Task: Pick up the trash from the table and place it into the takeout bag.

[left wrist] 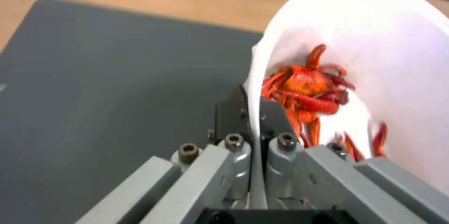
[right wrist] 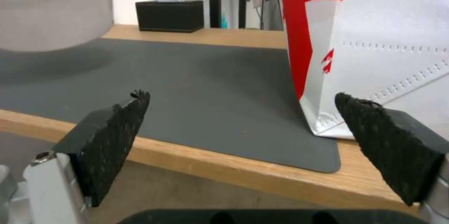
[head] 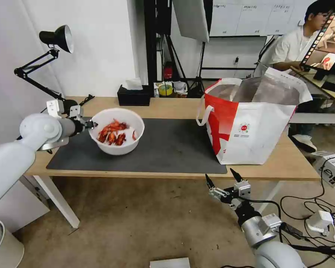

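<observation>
White bowl [head: 117, 130] of shells hangs pinched by its rim in my left gripper [head: 90, 124], raised above the mat [head: 167, 149]; the takeout bag [head: 249, 123] stands open well to its right, nearer my splayed, idle right gripper [head: 221, 184].

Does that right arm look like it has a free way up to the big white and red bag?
Probably yes. The right gripper hangs open above the table edge, close in front of the bag, with nothing between them. The left gripper is off pinching the bowl rim.
</observation>
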### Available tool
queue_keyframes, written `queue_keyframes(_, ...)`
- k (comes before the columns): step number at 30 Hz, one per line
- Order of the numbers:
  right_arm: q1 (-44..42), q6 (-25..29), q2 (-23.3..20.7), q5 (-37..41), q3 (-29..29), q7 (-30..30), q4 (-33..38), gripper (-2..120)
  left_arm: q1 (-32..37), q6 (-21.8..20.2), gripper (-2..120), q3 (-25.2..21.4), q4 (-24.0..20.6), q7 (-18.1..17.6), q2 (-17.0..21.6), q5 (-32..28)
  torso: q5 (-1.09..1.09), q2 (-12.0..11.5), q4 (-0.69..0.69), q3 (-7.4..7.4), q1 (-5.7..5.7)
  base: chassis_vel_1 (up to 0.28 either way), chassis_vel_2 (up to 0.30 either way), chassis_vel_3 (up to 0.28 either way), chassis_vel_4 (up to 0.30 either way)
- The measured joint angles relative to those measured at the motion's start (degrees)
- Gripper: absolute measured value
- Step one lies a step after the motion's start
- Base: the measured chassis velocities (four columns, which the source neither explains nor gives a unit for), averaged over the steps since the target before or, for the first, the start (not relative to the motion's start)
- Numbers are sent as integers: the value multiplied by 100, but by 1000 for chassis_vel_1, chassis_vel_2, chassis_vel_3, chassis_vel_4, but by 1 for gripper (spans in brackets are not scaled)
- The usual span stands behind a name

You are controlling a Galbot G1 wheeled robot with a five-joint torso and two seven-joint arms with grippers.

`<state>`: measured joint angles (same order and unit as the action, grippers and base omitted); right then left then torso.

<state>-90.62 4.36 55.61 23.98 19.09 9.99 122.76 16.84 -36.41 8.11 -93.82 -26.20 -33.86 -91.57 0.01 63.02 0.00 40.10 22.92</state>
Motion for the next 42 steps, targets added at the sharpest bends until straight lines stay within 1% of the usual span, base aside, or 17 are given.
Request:
queue_keyframes(2,0,0,0,0,0,0,0,100,-193,90,0,175,-139,-81,-124,-62,-1,0,0,0,0,0,0,0,0)
queue_keyframes(6,0,0,0,0,0,0,0,100,-366,168,0,314,-216,-167,-268,-132,-1,0,-1,1,0,0,0,0,0)
queue_keyframes(8,0,0,0,0,0,0,0,100,-608,222,0,468,-255,-219,-394,-216,0,0,-1,0,0,0,0,0,0)
queue_keyframes(15,0,0,0,0,0,0,0,100,-1482,246,0,869,-160,-266,-655,-532,0,-1,-1,0,0,0,0,0,0)
queue_keyframes(18,0,0,0,0,0,0,0,100,-2055,268,0,1083,49,-275,-926,-638,-1,-1,0,0,0,0,0,0,0)
queue_keyframes(21,0,0,0,0,0,0,0,100,-2263,272,0,1173,159,-281,-1052,-664,0,-1,0,1,0,0,0,0,0)
queue_keyframes(24,0,0,0,0,0,0,0,100,-2732,276,0,1393,555,-299,-1539,-699,0,-1,-1,0,0,0,0,0,0)
queue_keyframes(25,0,0,0,0,0,0,0,100,-2732,276,0,1393,555,-299,-1539,-699,0,-1,-1,0,0,0,0,0,0)
queue_keyframes(27,0,0,0,0,0,0,0,100,-2977,292,0,1538,855,-299,-1917,-700,0,-1,-1,1,0,0,0,0,0)
queue_keyframes(28,0,0,0,0,0,0,0,100,-2977,292,0,1538,855,-299,-1917,-700,0,-1,-1,1,0,0,0,0,0)
queue_keyframes(31,0,0,0,0,0,0,0,100,-3126,324,0,1632,1075,-291,-2198,-694,1,-1,-1,1,0,0,0,0,0)
queue_keyframes(33,0,0,0,0,0,0,0,100,-3153,330,0,1647,1124,-290,-2265,-690,1,-1,-1,1,0,0,0,0,0)
queue_keyframes(35,0,0,0,0,0,0,0,100,-3277,344,0,1677,1374,-288,-2618,-662,0,-1,-1,1,0,0,0,0,0)
queue_keyframes(36,0,0,0,0,0,0,0,100,-3277,344,0,1677,1374,-288,-2618,-662,0,-1,-1,1,0,0,0,0,0)
queue_keyframes(39,0,0,0,0,0,0,0,100,-3448,358,0,1688,1730,-276,-3059,-571,1,-1,-1,1,0,0,0,0,0)
queue_keyframes(40,0,0,0,0,0,0,0,100,-3448,358,0,1688,1730,-276,-3059,-571,1,-1,-1,1,0,0,0,0,0)
queue_keyframes(42,0,0,0,0,0,0,0,100,-3536,366,0,1647,1944,-274,-3249,-550,-1,0,-1,0,0,0,0,0,0)
